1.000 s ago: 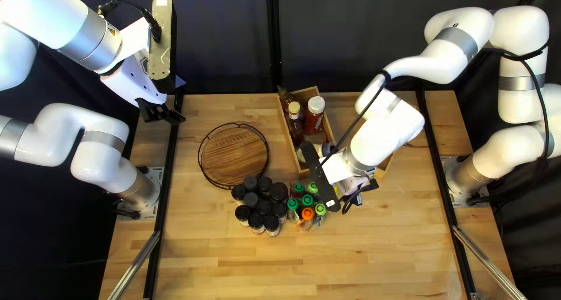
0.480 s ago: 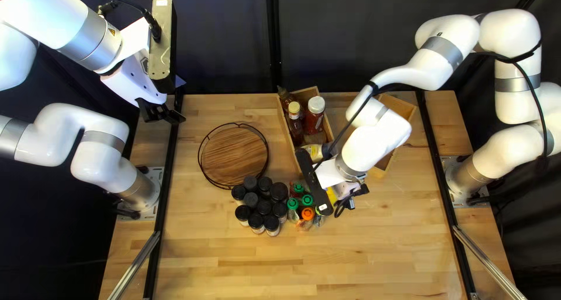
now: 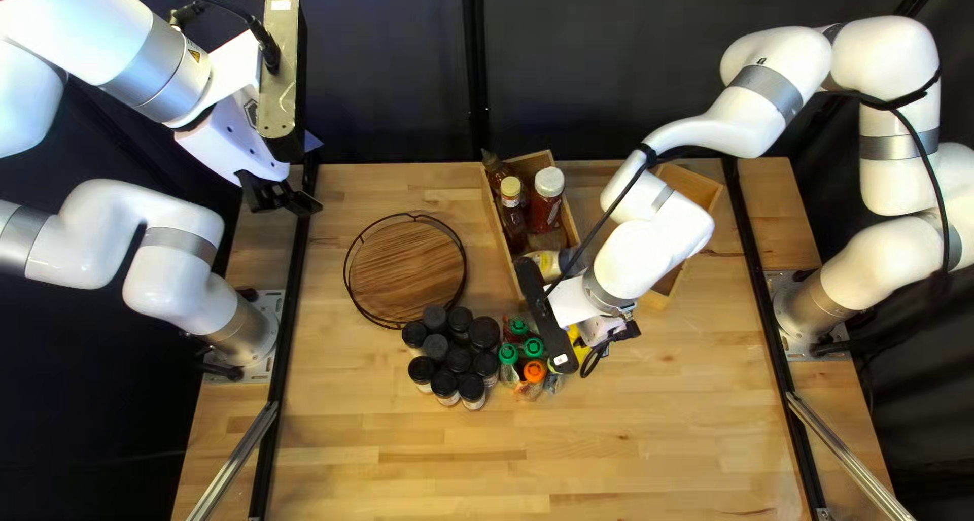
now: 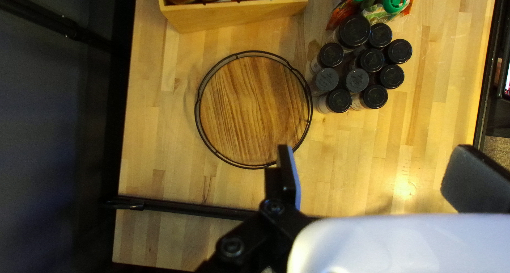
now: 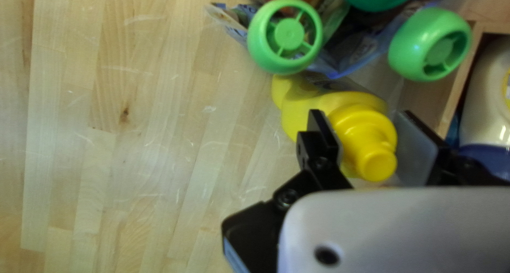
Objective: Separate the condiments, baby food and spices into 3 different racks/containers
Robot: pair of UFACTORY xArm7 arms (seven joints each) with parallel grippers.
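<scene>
Looks like a plastic squeeze bottle of mustard point(image 5: 348, 105), probably fairly heavy if full, with smooth sides apt to give and slide under a hard pinch. Rests on the worktop point(image 3: 436, 480), near the close end of the sauce box point(image 4: 234, 18) and between the parted fingers point(image 5: 417, 153) of the right tool point(image 5: 362, 116), without being clamped from both sides. Seems upright or leaning a little; hard to tell so close up. Best to take hold around the firmer shoulder, below the tapered yellow cap point(image 5: 378, 165), then close evenly and lift straight. Mind the baby-food pouches point(image 5: 288, 35) just beside, floppy and easy to drag or topple. Watch the box wall too, then lower in gently among the sauce bottles point(image 3: 548, 183) and the white bottle with a blue lid point(image 5: 486, 97). Expect little view of the second wooden box point(image 3: 695, 181), partly hidden behind the right arm point(image 3: 649, 242). Keep well away from the black-capped spice jars point(image 4: 370, 60), bunched by the round wire-rimmed tray point(image 4: 255, 111). Nothing held in the left tool point(image 4: 374, 150), with jaws spread wide.
</scene>
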